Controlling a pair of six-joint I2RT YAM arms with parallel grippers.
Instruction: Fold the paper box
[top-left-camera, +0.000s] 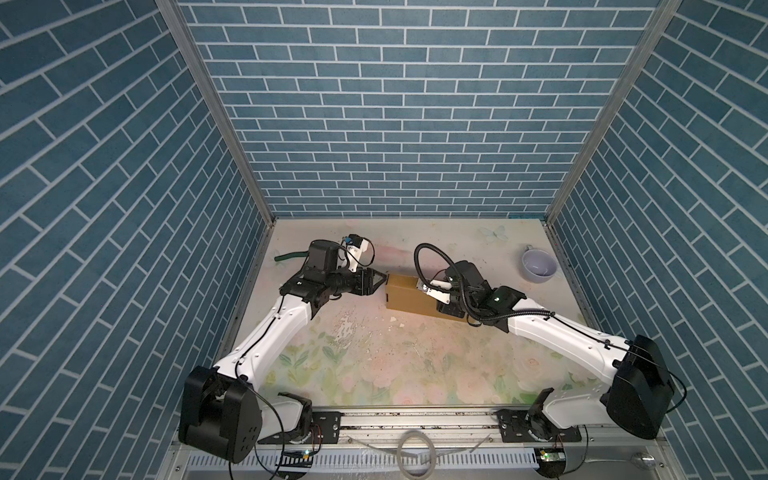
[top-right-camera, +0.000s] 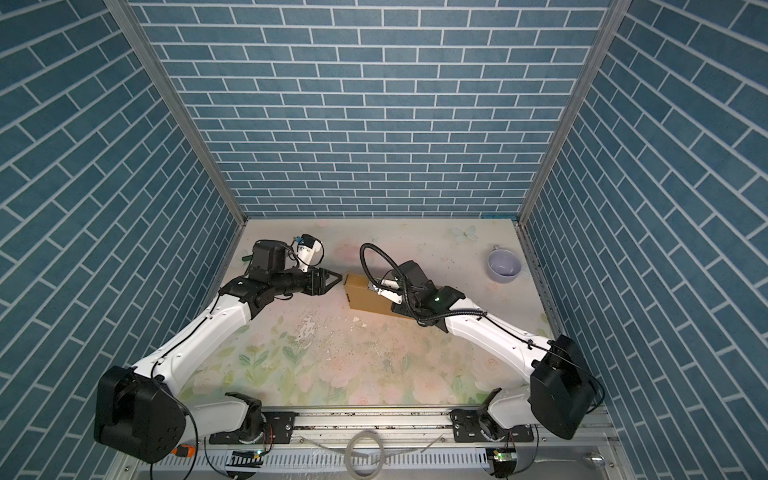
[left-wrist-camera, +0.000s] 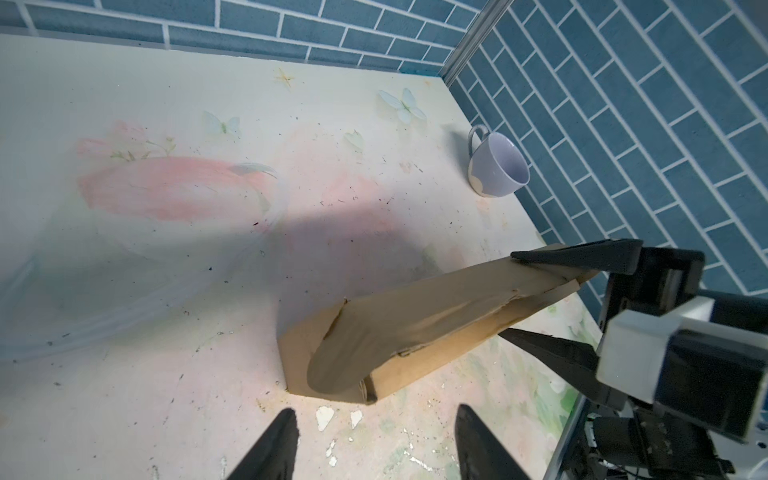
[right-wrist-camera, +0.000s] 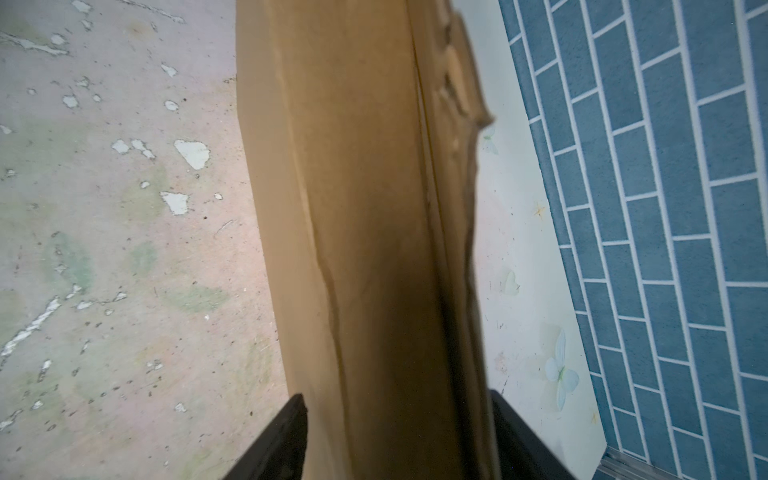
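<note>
Nearest me, the worn flowered table (top-left-camera: 374, 374) is bare in front of both arms. Past that, around mid-table, the paper box (top-left-camera: 409, 297) lies as a long, narrow box not yet closed, its long axis running from 10 o'clock to 4 o'clock in both top views.

The left gripper (left-wrist-camera: 376, 409) sits just off the box's 10 o'clock end. Its jaws are spread with nothing between them, and its tips point along the box toward 4 o'clock. The right gripper (right-wrist-camera: 397, 395) is the closer of the two to the work, straddling the 4 o'clock end with one finger on each side of the cardboard. I can't tell whether those jaws are pinching the box or only standing around it.

By my reading, any further push or tuck has to run along that long axis, with the left arm meeting the end face head-on.

The right arm hides the box's 4 o'clock end from above. The lid looks bowed in the left wrist view, and I can't make out whether its tab is seated.

Farther back, a lilac mug (top-left-camera: 538, 266) stands at the box's 2 o'clock, well apart. A green object (top-left-camera: 286, 255) at 9 o'clock is half hidden behind the left arm.
</note>
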